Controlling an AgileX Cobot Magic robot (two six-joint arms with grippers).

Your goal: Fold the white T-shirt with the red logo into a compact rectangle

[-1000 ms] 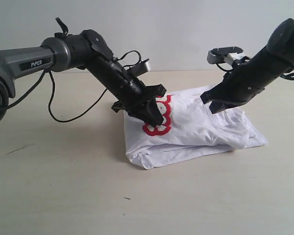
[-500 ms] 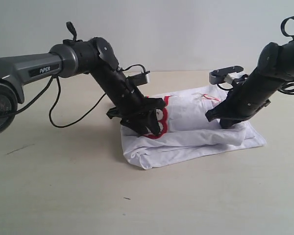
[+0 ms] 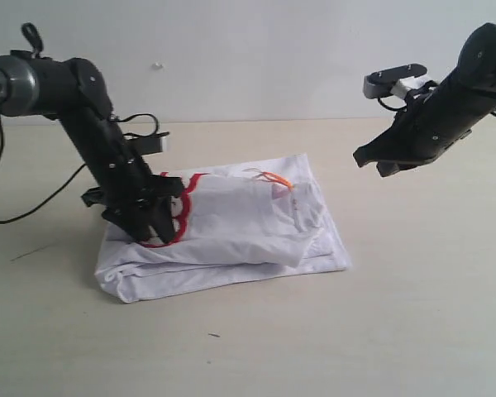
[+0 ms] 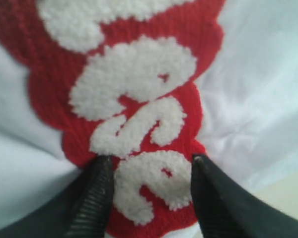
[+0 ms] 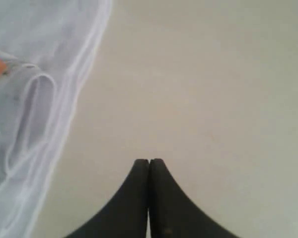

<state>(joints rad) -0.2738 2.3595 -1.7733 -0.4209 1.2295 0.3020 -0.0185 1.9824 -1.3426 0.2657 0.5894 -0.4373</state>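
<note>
The white T-shirt (image 3: 240, 227) lies folded in a thick stack on the tan table (image 3: 413, 314). Its orange neck tag (image 3: 279, 179) shows on top. Only a curved edge of the red logo (image 3: 180, 217) shows in the exterior view, at the stack's left end. My left gripper (image 3: 153, 227) points down onto that end. Up close, its jaws stand apart over the logo (image 4: 134, 99), straddling the last white letter, so the left gripper (image 4: 149, 161) is open. My right gripper (image 3: 368, 159) hangs in the air to the right of the shirt, shut and empty (image 5: 149, 161), with the shirt's edge (image 5: 35, 99) beside it.
A black cable (image 3: 33, 207) from the left arm trails over the table on the left. A pale wall (image 3: 248, 50) stands behind the table's far edge. Bare tabletop (image 5: 203, 89) lies under the right gripper.
The left arm has swung left and the shirt stack slid left with it. Its jaws have opened. The right gripper has lifted off the shirt, up and to the right.
</note>
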